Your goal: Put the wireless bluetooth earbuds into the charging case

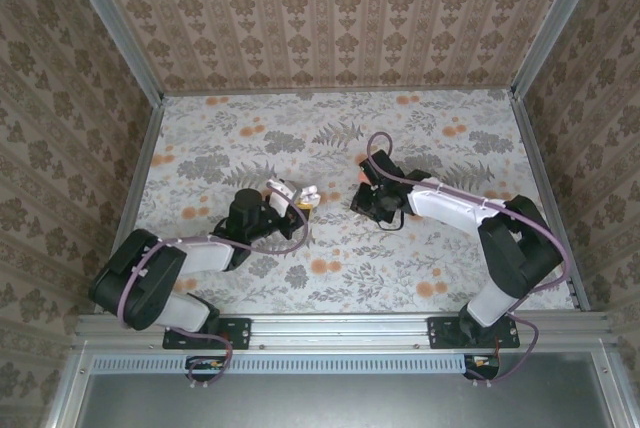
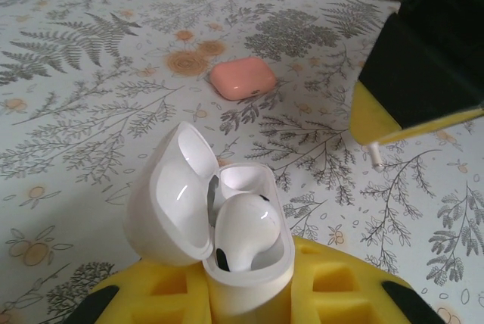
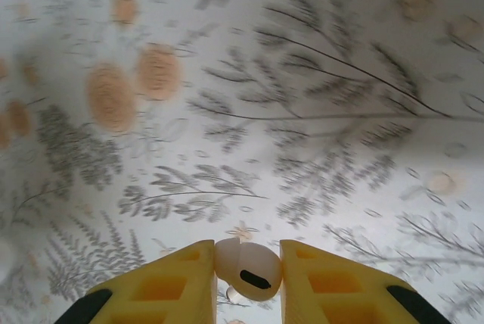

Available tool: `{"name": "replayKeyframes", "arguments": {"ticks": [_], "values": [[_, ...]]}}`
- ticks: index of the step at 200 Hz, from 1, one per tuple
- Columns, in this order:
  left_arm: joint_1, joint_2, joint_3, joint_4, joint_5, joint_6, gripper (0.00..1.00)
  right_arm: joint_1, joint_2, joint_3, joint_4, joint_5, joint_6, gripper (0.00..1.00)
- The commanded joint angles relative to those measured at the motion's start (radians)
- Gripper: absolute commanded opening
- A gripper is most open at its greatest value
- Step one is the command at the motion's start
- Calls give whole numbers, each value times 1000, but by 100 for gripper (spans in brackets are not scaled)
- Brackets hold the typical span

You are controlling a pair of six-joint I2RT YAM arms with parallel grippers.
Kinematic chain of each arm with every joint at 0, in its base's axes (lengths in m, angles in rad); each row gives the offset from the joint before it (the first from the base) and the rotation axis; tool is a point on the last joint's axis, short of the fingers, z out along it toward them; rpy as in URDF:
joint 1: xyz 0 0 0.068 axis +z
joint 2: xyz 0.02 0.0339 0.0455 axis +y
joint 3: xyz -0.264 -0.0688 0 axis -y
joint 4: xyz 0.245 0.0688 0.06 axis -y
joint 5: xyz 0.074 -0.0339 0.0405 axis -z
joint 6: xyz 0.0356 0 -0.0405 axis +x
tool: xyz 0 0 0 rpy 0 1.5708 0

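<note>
My left gripper (image 2: 246, 290) is shut on the charging case (image 2: 253, 294), a glossy white case gripped at its base between the yellow fingers. Its lid (image 2: 168, 199) stands open to the left. One white earbud (image 2: 246, 232) sits in the near well; the well behind it shows bare. My right gripper (image 3: 248, 265) is shut on the other earbud (image 3: 249, 267), pinched at its head between the yellow pads above the floral table. From the left wrist, the right gripper (image 2: 382, 131) hangs at the upper right and the earbud's stem (image 2: 376, 159) pokes out below. From above, the left gripper (image 1: 296, 200) and right gripper (image 1: 372, 196) stand apart at mid-table.
An orange-pink rounded lump (image 2: 242, 79) lies on the floral tablecloth (image 2: 91, 112) beyond the case, left of the right gripper. Patterned walls with metal rails (image 1: 120, 38) close the table on three sides.
</note>
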Motion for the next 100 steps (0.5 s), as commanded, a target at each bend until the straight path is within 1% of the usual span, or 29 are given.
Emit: {"name": "replayKeyframes", "arguments": {"ticks": [1, 26, 44, 67, 100], "values": [[5, 28, 14, 88, 86, -30, 5, 15, -52, -25, 180, 15, -153, 25], [7, 54, 15, 138, 106, -40, 5, 36, -71, -36, 277, 19, -259, 24], [8, 68, 34, 132, 131, -37, 5, 55, -97, -62, 357, 29, -320, 24], [10, 81, 45, 141, 148, -51, 5, 64, -133, -111, 444, 40, -368, 24], [14, 98, 45, 192, 180, -88, 5, 81, -152, -147, 502, 40, -420, 24]]}}
